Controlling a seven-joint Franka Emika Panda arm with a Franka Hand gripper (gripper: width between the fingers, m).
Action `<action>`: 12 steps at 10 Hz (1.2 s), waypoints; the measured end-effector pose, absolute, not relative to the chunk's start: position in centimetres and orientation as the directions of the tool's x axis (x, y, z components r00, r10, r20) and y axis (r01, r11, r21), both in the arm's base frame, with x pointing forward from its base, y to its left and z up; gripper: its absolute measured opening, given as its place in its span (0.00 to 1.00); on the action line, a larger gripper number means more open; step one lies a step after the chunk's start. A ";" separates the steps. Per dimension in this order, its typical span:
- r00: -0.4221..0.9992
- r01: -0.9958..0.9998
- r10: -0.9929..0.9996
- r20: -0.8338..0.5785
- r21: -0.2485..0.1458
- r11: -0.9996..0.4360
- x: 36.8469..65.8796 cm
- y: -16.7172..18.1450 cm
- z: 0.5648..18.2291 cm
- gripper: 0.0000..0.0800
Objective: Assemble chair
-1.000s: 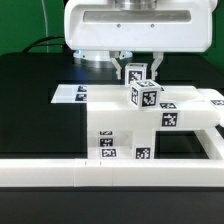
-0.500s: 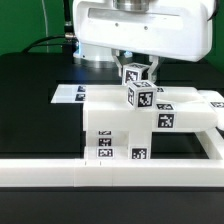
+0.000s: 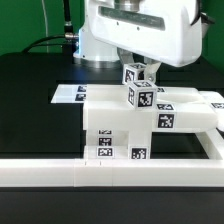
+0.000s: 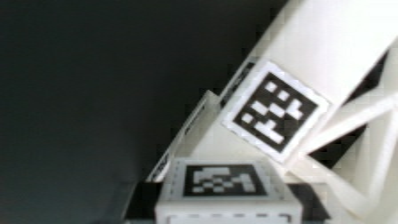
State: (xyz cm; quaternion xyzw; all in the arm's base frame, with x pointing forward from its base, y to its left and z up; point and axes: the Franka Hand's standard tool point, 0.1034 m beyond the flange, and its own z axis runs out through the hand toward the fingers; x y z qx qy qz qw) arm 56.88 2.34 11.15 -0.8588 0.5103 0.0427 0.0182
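Chair (image 3: 125, 128) sits part-built on the bench (image 3: 30, 85); the arm has turned its hand in place, gripper (image 3: 140, 70) clamped on the tagged post (image 3: 137, 74), probably aligning it.

White chair parts (image 3: 130, 125) with black-and-white marker tags, white marker board (image 3: 70, 94) behind them, on black surface (image 3: 30, 110).

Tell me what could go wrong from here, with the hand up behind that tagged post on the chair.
1. The hand sits close around the top of the tagged post; a sideways move could knock it askew, and it seems to be gripped.
2. The chair body stands against the white frame; pushing on the post may shift or tip it.
3. The wrist view shows the tagged parts close up, so alignment is hard to check.
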 end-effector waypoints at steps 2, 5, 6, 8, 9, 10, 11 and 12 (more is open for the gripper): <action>0.355 -0.933 -0.931 -0.090 0.025 -0.358 56.9 2.4 11.1 0.34; 0.221 -0.974 -0.971 -0.086 0.037 -0.225 56.9 2.5 11.1 0.46; 0.222 -0.973 -0.971 -0.086 0.037 -0.226 56.9 2.5 11.1 0.46; 0.306 -0.950 -0.948 -0.084 0.041 -0.310 56.7 2.6 11.2 0.69; 0.374 -0.925 -0.924 -0.080 0.038 -0.378 56.8 2.7 11.2 0.79; 0.472 -0.879 -0.878 -0.078 0.033 -0.476 56.7 2.8 11.2 0.80; 0.527 -0.847 -0.846 -0.080 0.028 -0.531 56.7 2.8 11.2 0.80; 0.579 -0.812 -0.811 -0.082 0.024 -0.583 56.7 2.7 11.2 0.81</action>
